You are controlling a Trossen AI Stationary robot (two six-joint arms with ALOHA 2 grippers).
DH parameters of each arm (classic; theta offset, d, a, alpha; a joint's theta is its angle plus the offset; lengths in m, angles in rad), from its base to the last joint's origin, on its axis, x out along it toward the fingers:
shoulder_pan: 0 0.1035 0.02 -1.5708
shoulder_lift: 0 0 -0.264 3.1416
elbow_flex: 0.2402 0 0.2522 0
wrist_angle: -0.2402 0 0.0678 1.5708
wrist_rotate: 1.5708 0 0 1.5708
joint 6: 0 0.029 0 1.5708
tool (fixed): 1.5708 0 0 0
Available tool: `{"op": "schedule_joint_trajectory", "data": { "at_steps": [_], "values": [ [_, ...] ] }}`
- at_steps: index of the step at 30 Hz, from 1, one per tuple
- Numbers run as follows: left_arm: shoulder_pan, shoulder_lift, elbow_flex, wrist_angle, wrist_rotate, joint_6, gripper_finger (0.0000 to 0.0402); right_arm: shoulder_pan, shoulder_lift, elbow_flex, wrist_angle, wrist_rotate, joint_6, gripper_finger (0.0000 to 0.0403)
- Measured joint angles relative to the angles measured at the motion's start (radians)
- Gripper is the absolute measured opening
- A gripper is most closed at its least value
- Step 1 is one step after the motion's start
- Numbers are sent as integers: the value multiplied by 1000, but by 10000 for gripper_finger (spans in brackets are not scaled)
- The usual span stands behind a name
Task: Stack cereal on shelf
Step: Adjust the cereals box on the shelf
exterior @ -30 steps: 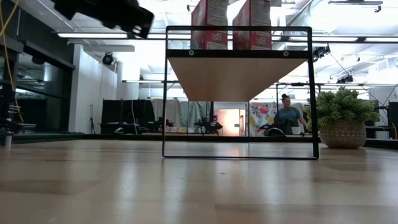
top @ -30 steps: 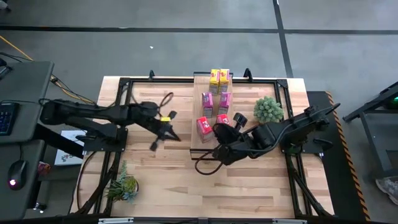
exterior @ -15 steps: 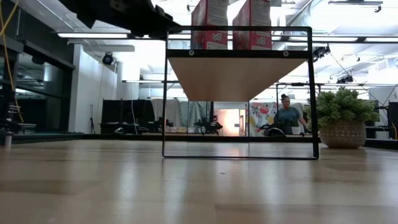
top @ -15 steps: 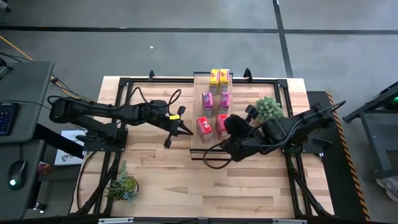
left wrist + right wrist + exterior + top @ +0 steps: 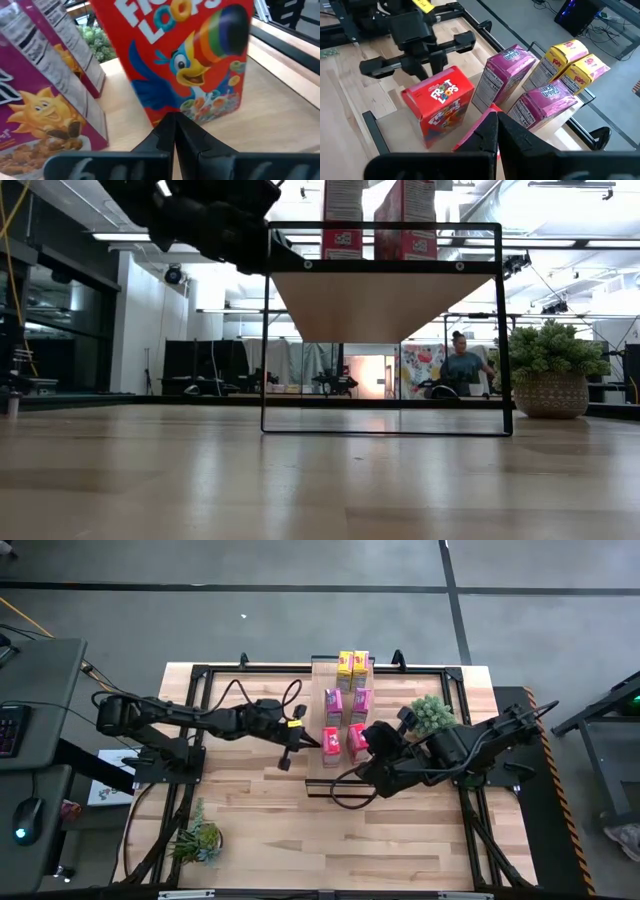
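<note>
Directly ahead of the left gripper (image 5: 172, 131), whose fingers are pressed together with nothing between them, a red Froot Loops box (image 5: 185, 57) is seen standing upright on the shelf (image 5: 320, 776). The closed fingertips are held just beside or against its printed face; contact cannot be confirmed. Beside that box, on the far side from the left gripper, the second red box (image 5: 356, 740) is stood, with the right gripper (image 5: 495, 131) positioned right over it, likewise closed and empty. Beyond both grippers, the two magenta raisin-bran boxes (image 5: 512, 75) and the two yellow boxes (image 5: 572, 60) are lined in pairs along the plank. A potted plant (image 5: 432, 716) is noted near the right arm.

All six boxes are judged to be on the shelf already, so the step in hand appears to be final alignment of the red pair. A light push to square the box is called for next, kept low to avoid tipping it.
</note>
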Motion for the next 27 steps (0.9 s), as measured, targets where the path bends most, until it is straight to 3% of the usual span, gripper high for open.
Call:
{"op": "schedule_joint_trajectory", "data": {
  "at_steps": [5, 9, 13, 17, 27],
  "values": [
    [2, 0, 0, 25, 11, -20, 0, 0, 0, 0, -22, -24, 9, 0],
    [1, 0, 0, 7, 86, -47, 0, -1, -4, 0, -107, -33, 54, 0],
    [1, -3, 0, -24, 125, -56, 0, -9, -5, 0, -243, -108, 153, 0],
    [1, -5, 0, -25, 126, -55, 0, -29, -17, -34, -226, -229, 107, 0],
    [1, -5, 0, -9, 171, -55, 0, -111, -83, -291, -120, -380, 52, 0]
  ]
}}
